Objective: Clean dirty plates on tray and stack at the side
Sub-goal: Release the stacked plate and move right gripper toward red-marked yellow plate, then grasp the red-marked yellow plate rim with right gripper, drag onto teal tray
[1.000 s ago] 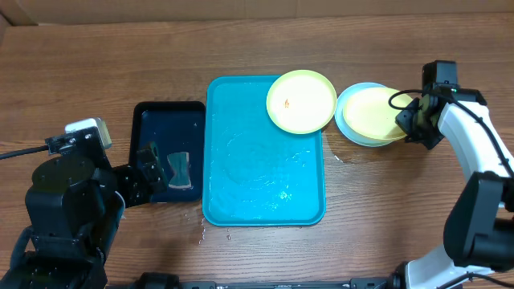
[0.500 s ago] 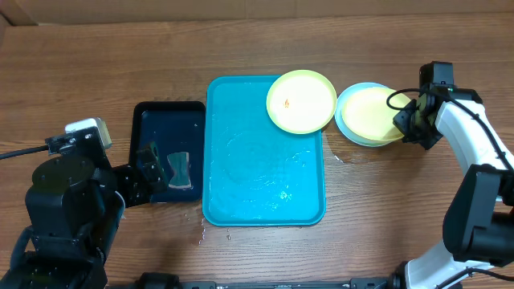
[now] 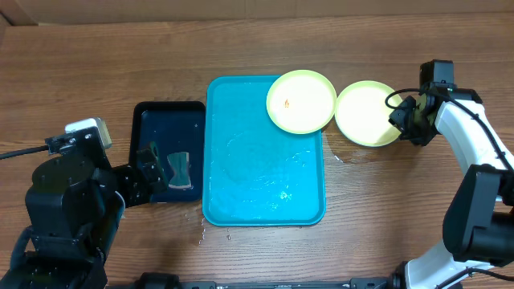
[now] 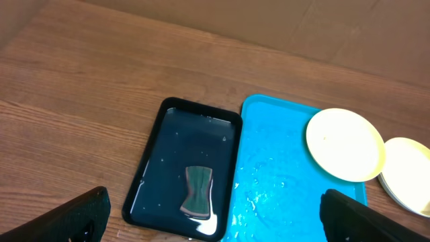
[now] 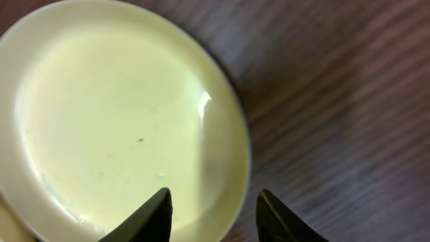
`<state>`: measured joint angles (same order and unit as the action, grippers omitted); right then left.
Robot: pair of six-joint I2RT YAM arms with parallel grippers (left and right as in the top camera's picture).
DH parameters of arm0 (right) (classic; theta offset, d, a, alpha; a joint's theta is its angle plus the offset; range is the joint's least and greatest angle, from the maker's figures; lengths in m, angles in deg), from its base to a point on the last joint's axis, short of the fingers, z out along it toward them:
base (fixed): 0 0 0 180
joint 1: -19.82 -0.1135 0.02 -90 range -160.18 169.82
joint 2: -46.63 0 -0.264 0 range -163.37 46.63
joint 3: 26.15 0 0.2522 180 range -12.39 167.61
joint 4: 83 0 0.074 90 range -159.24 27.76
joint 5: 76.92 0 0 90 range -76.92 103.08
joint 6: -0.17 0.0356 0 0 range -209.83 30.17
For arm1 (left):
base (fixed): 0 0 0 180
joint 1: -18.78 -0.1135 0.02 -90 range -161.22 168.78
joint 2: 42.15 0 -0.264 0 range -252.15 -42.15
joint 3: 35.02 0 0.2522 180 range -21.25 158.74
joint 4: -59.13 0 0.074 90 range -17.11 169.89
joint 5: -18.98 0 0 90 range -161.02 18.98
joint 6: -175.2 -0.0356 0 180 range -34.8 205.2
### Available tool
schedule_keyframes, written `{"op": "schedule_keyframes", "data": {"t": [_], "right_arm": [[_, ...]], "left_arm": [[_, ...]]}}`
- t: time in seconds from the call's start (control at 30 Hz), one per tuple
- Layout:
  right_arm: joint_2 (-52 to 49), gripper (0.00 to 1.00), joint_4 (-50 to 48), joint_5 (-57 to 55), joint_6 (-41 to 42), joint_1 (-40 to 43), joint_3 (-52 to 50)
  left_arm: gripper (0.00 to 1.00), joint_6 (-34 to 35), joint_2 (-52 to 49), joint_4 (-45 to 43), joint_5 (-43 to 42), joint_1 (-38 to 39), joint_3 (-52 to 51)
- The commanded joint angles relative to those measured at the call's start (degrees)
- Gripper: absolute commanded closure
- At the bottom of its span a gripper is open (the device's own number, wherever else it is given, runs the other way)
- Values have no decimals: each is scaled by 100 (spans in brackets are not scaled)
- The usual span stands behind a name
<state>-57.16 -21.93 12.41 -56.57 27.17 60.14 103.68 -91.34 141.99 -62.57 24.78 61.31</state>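
Note:
The turquoise tray (image 3: 265,160) lies mid-table. A lime-green plate (image 3: 301,100) with a small orange smear rests on its top right corner. A second lime-green plate (image 3: 365,114) lies flat on the table right of the tray. It covers the light blue plate, which is hidden. My right gripper (image 3: 404,120) is at this plate's right edge. In the right wrist view its fingers (image 5: 213,205) are open, one over the plate (image 5: 114,114) and one over the wood. My left gripper (image 4: 215,202) is open and empty above the navy tray.
A dark navy tray (image 3: 167,120) with water and a grey-green sponge (image 3: 181,170) lies left of the turquoise tray. Water drops lie on the wood near the turquoise tray's front left corner (image 3: 210,233). The left arm base (image 3: 68,201) fills the front left.
The right-hand lime plate has dropped from a tilt to lie flat, now covering the blue plate beneath it. My right gripper shifted slightly left. The left arm has not moved.

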Motion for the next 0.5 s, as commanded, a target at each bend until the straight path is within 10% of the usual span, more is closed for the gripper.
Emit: {"op": "schedule_keyframes", "data": {"t": [0.0, 0.47], "right_arm": [[-7, 57, -372, 940, -1141, -61, -20], [-20, 50, -1941, 260, -1873, -1469, -17]], "left_arm": [[0, -28, 13, -7, 74, 24, 90], [0, -28, 13, -7, 74, 24, 90]]}}
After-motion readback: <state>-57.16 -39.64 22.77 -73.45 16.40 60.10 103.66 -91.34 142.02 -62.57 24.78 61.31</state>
